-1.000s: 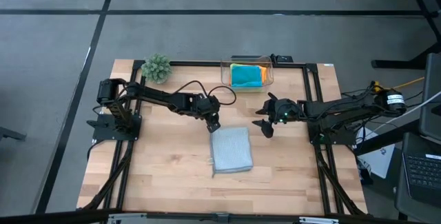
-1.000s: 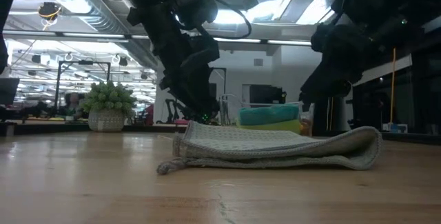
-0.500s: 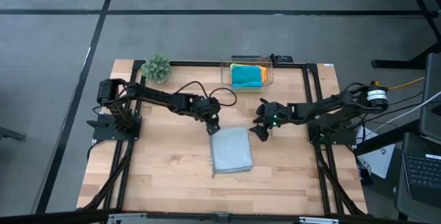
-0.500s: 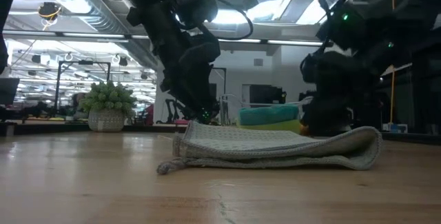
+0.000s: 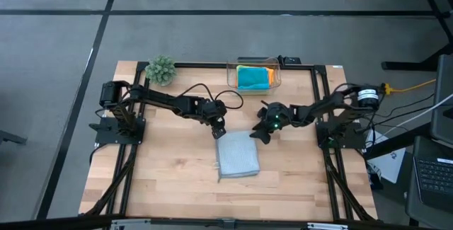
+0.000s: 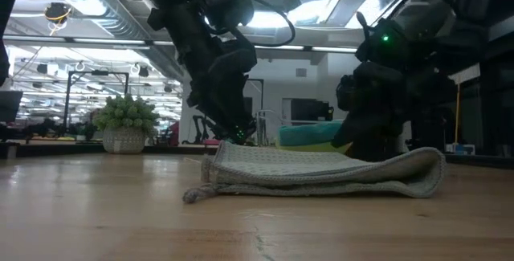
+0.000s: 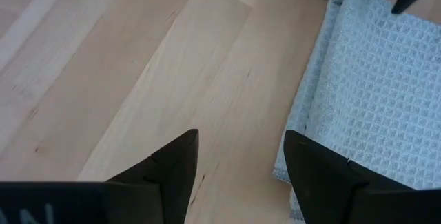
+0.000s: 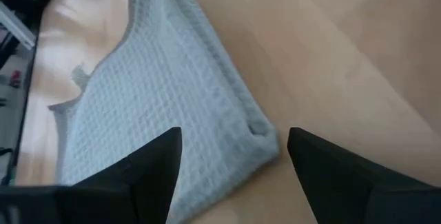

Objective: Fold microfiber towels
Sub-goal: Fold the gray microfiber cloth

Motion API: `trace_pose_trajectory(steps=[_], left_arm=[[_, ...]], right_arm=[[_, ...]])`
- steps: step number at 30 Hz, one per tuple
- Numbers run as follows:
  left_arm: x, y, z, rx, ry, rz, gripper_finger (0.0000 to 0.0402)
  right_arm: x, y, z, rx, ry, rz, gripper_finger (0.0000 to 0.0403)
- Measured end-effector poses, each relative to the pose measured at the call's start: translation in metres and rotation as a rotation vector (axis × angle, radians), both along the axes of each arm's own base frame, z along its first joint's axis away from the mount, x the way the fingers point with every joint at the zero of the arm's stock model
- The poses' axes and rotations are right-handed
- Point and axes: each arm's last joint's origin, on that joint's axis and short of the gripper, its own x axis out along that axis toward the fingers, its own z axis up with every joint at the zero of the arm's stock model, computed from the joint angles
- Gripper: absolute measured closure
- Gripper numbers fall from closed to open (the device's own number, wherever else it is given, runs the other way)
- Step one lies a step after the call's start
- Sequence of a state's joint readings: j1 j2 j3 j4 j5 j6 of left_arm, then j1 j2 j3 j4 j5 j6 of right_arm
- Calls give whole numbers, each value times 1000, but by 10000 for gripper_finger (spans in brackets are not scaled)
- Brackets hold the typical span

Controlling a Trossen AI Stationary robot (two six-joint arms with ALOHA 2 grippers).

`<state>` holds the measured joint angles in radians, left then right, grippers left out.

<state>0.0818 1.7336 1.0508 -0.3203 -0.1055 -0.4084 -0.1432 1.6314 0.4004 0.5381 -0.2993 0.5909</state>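
1. We saw the right gripper [image 5: 262, 135] swing in to the grey towel [image 5: 236, 153]'s far right corner, jaws apart, likely readying another fold.
2. The left gripper [image 5: 219, 129] stayed spread at the towel's far left corner.
3. The towel lay folded just before both grippers, unheld.

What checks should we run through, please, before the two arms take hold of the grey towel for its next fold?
1. Left claw open, at the grey towel's far left corner: ok.
2. Right claw open, at the far right corner: ok.
3. Towel lying flat and already folded on the table: ok.
4. Towel free of both claws: ok, neither grips it.
5. Turquoise towel and orange towel stowed in the clear box: ok.
6. Lime green towel located: ok, in the clear box.
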Motion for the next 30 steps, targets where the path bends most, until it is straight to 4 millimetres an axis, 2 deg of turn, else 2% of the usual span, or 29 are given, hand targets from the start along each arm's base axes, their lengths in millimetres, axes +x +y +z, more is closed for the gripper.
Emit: trace_pose_trajectory(steps=[7,12,16,26,30], left_arm=[[0,0,0,0,1,0,195],[-1,0,0,0,7,0,195],[-1,0,0,-1,9,-1,195],[2,-7,1,-187,-37,-125,195],[2,-6,1,-185,-37,-119,195]], right_arm=[[15,3,-10,3,13,76,131],[17,5,-11,-18,14,85,144],[16,5,-11,-33,16,90,192],[15,5,-12,-71,15,126,379],[15,5,-13,-73,16,128,377]])
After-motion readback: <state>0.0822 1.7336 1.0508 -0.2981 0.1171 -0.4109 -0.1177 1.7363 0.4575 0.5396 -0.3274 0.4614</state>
